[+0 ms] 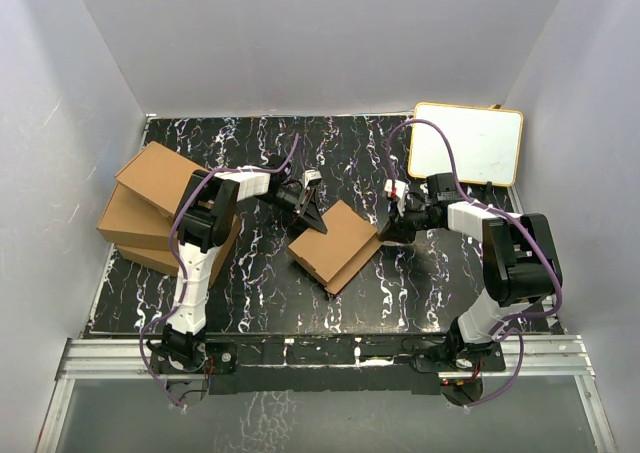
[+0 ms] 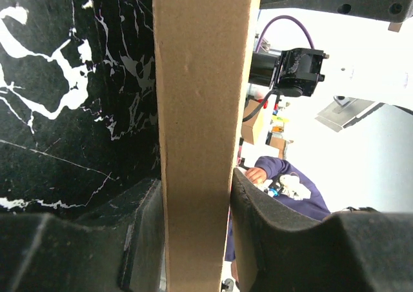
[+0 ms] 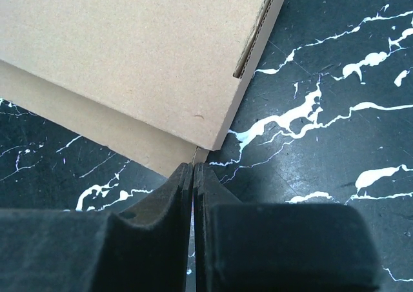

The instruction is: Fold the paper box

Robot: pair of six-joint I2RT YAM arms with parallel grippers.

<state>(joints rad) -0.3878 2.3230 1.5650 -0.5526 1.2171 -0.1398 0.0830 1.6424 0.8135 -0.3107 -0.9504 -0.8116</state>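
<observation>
Top view. Noted paper box (image 1: 335, 245) lying flat near mid-table, turned diagonally, set between the two grippers. Left gripper (image 1: 308, 213) on the box's far-left edge; right gripper (image 1: 388, 229) just beside its right corner. Bare black marbled table (image 1: 250, 283) on the near side of the box and to its right, so open room there. Stacked boxes (image 1: 150, 208) at the left edge, apart from the paper box, with the left arm in between. White board (image 1: 467, 143) with yellow rim at the far right corner. Pale walls (image 1: 300, 43) on three sides. Left wrist view. Seen as a brown strip, a cardboard panel of the paper box (image 2: 200, 111) running up the frame, passing straight between the fingers (image 2: 258, 227). Both pads pressed against its faces: left gripper (image 2: 195, 189) clamped on the panel. Marbled table to the left of the strip; to the right a bright room, a black arm joint with purple cable, and a person (image 2: 287, 179) in a purple sleeve, partly hidden. Right wrist view. Right gripper (image 3: 193, 168) closed, fingers (image 3: 258, 240) together with no gap, nothing seen between them. Tips right at the corner of the box's lower layer; contact impossible to judge. Upper panel of the paper box (image 3: 129, 53) filling the upper left, corrugated slot showing on its right edge. Open table to the right and below.
</observation>
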